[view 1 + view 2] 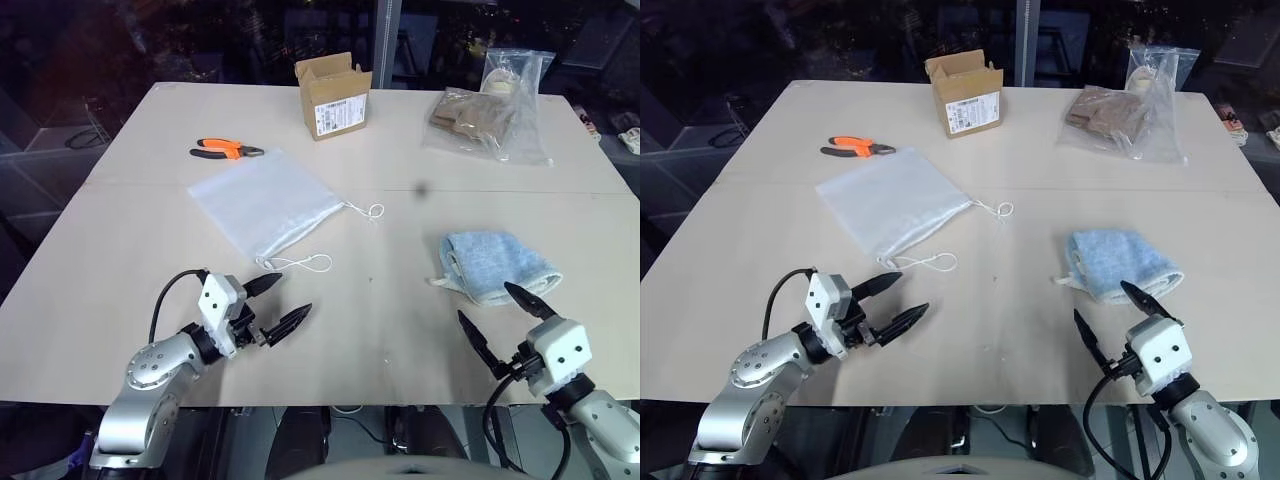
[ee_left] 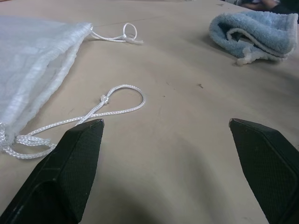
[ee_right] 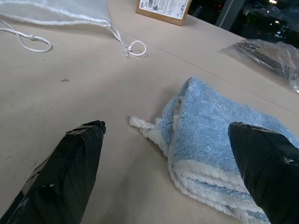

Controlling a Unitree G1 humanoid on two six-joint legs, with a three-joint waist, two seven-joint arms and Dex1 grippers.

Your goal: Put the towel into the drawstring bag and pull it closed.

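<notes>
Head views: the drawstring bag (image 1: 266,203) lies flat on the desk (image 1: 120,200), mouth toward the near right edge, its cords (image 1: 300,264) looped loose beside it; nothing shows inside. The towel (image 1: 497,264) lies folded on the desk, well apart from the bag, to its right. Orange-handled pliers (image 1: 226,150) lie just beside the bag's far corner. An open cardboard box (image 1: 334,95) stands at the far edge; its inside cannot be read. A clear plastic bag (image 1: 492,112) at far right holds brown items. The left hand (image 1: 279,304) hangs near the bag's cord, fingers spread, holding nothing. The right hand (image 1: 510,320) sits just short of the towel, fingers spread, holding nothing.

Left wrist view: the two black fingers (image 2: 70,165) stand wide apart, with the cord loop (image 2: 122,95) ahead of them; the bag's mouth edge (image 2: 70,56) is gathered and flat.

Right wrist view: the fingers (image 3: 70,163) are spread, one beside the towel (image 3: 219,135), one over its edge; whether it touches cannot be told.
</notes>
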